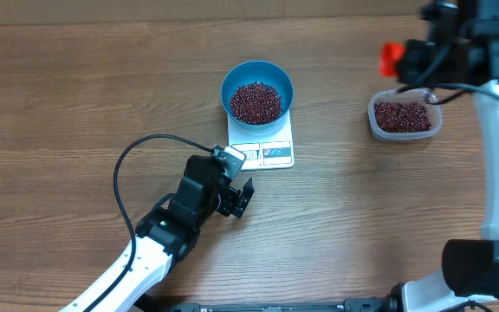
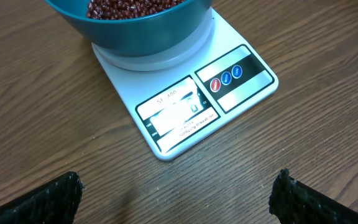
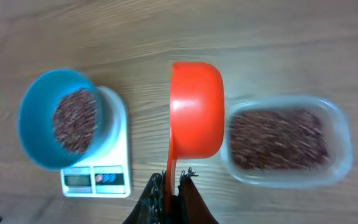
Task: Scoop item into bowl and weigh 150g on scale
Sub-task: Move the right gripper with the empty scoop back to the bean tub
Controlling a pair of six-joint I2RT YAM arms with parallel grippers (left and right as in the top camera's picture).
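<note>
Black fingers (image 2: 51,202) of the left tool (image 1: 246,198) are held wide apart and empty, low over the wooden tabletop (image 1: 68,87), just in front of the scale (image 1: 263,154). The white scale is set flat on the tabletop, and the blue bowl (image 1: 257,69) is seated on its platform, overhanging the edges. A mound of red-brown beans (image 1: 256,102) is contained in the bowl. Farther off to the right, well apart from the scale, a clear plastic container (image 1: 373,123) holding more beans is placed. The right tool (image 3: 171,198) is clamped on the handle of an orange scoop (image 3: 196,109), which is raised above the tabletop near the container; in the right wrist view it appears between bowl and container. Several faults are to be anticipated. Beans may be spilled across the open gap if the scoop is tilted in transit. The target weight may be overshot if a full scoop is emptied at once. The overhanging bowl may be shifted or tipped if its rim is struck by the scoop, and the reading may be disturbed if the scale is touched by the left tool. The display cannot be read: it is washed out by glare in the left wrist view, blurred in the right wrist view and too small from overhead. Whether the scoop is loaded cannot be determined.
</note>
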